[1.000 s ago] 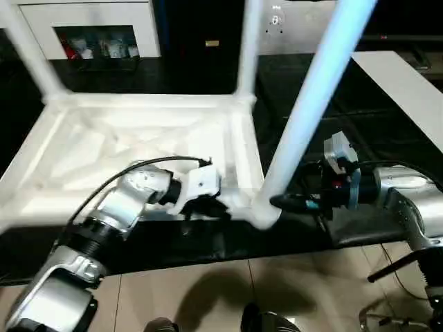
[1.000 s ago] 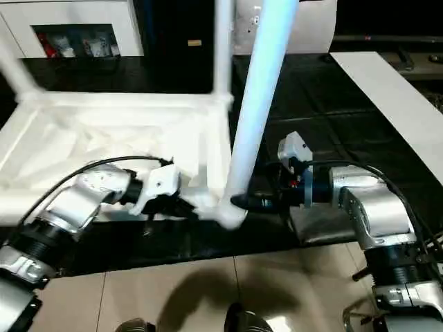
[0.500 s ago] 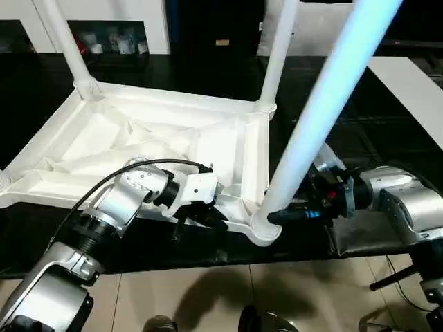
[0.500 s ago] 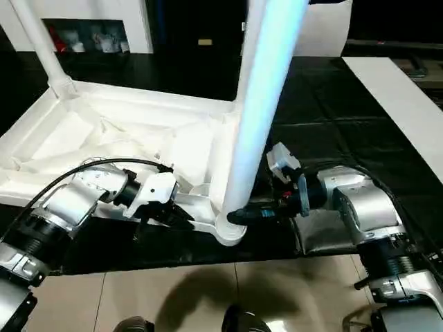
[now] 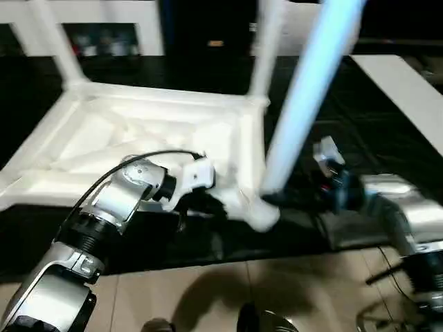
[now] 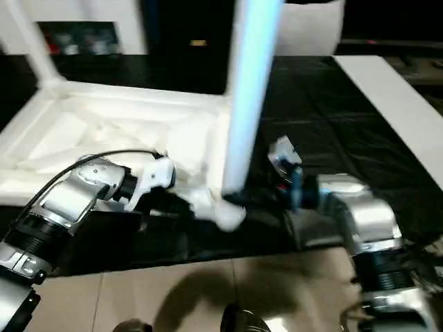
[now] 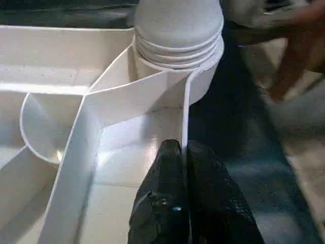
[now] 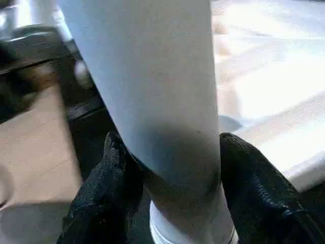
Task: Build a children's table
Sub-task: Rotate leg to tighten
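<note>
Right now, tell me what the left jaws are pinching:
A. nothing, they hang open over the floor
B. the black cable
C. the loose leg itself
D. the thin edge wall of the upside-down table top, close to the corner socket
D: in the left wrist view the left gripper is closed on the thin wall of the table top, just short of the corner socket.

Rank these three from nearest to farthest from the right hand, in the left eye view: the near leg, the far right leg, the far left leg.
1. Near leg: between the right hand's fingers.
2. Far right leg: at the tabletop's far right corner.
3. Far left leg: at the far left corner.
</note>
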